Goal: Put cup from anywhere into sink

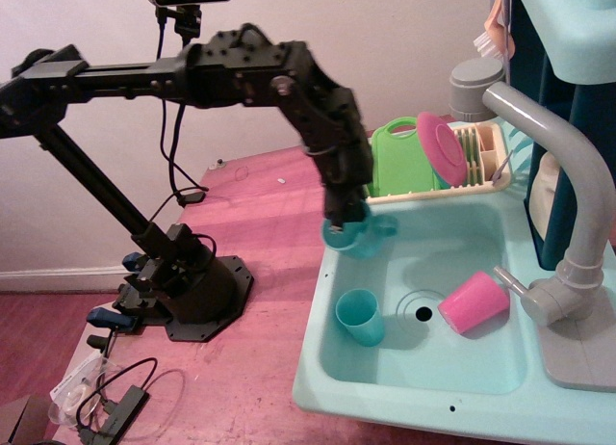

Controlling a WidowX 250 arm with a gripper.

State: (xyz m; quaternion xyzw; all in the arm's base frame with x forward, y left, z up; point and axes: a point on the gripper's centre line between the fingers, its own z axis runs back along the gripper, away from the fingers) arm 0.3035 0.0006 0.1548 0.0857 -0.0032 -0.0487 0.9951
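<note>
Fingers (pixel 344 221) around cup (pixel 359 238) rim

The arm reaches from the left, and its gripper (pixel 347 217) is clamped on the rim of the cup (pixel 359 237), which hangs in the air over the far left corner of the sink (pixel 332 366), handle to the right. In the basin, a tumbler (pixel 360 316) stands near the left wall and a pink cup (pixel 474 302) lies tilted right of the drain (pixel 423 313). The grey faucet (pixel 560 166) rises on the right. Behind the sink, a dish rack (pixel 364 183) holds a green board (pixel 401 159) and pink plate (pixel 441 148).
</note>
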